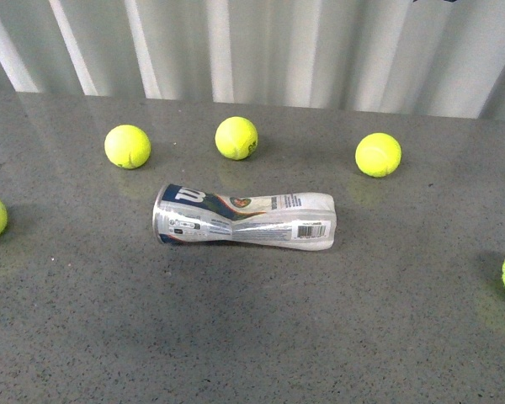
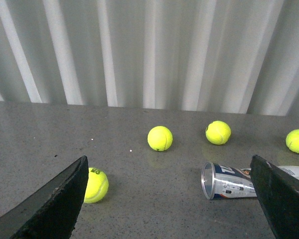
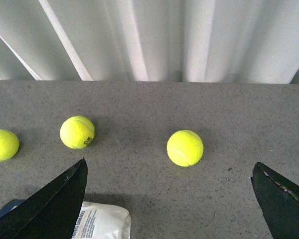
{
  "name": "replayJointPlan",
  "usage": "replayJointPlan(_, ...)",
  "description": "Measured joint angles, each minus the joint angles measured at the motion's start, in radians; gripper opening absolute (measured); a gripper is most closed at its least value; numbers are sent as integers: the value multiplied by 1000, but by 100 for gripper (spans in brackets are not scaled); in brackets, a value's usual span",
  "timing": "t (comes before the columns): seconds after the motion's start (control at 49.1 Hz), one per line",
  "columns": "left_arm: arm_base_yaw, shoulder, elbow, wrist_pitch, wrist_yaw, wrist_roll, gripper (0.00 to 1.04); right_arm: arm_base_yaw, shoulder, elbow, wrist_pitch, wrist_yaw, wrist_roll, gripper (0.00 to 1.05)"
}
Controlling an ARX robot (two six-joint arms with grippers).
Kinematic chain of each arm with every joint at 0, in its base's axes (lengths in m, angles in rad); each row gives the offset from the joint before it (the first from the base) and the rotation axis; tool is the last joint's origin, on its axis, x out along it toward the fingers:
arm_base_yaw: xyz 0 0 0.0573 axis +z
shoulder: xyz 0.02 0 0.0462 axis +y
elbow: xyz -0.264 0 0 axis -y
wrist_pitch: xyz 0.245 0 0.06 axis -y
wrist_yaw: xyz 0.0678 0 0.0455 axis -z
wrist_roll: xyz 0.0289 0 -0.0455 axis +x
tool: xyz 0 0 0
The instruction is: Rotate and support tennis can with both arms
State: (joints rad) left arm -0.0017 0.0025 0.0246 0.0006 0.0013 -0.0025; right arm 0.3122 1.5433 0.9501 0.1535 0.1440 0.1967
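Tennis can (image 1: 244, 219): is lying on its side near the middle of the tabletop (image 1: 252, 353), with its silver-rimmed mouth pointing toward the robot's left and its white end toward the right. The body is looking pinched at the waist, and nothing is touching it.
Why it lies so: lying crosswise to the robot, it is offering one end to each arm, which seems to suit a two-sided hold.
Left hand (image 2: 168, 164): is hanging above the tabletop with its fingers (image 2: 55, 204) spread wide and gripping nothing. The can's open mouth is showing just beside one finger, with the rest of the can passing behind it.
Right hand (image 3: 169, 164): is also spread wide and carrying nothing. The can's white end is peeking out beside one finger (image 3: 50, 204).
Front view: is showing neither arm, so both are probably hanging back from the can.
Tennis balls (image 1: 236, 138): five are sitting loose, three in a row behind the can and one out at each side edge. All are lying apart from the can.
Step in hand: by my reading the approach is only beginning, with no turning or supporting done yet.
Next move: each hand is likely needing to close in on its own end of the can.
Risk: the dented plastic may be prone to rolling away or buckling under a hard squeeze.
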Motion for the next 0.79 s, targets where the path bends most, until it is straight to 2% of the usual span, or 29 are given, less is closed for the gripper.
replayJointPlan(0.082,0,0,0,0,2,0,98,6,5,-124,312,130,-64,85)
replayJointPlan(0.102,0,0,0,0,2,0,98,6,5,-143,352,140,-69,84)
replayJointPlan(0.143,0,0,0,0,-1,0,98,-5,-13,-261,557,140,-129,73)
replayJointPlan(0.183,0,0,0,0,-6,0,98,-19,-49,-341,667,126,-155,64)
replayJointPlan(0.265,0,0,0,0,-5,0,98,-56,-149,-449,747,88,-180,46)
replayJointPlan(0.367,0,0,0,0,-1,0,98,-117,-240,-573,763,62,-190,23)
replayJointPlan(0.489,0,0,0,0,-2,0,98,-145,-316,-658,763,17,-196,3)
replayJointPlan(0.795,0,0,0,0,-2,0,98,-219,-552,-819,692,-53,-196,3)
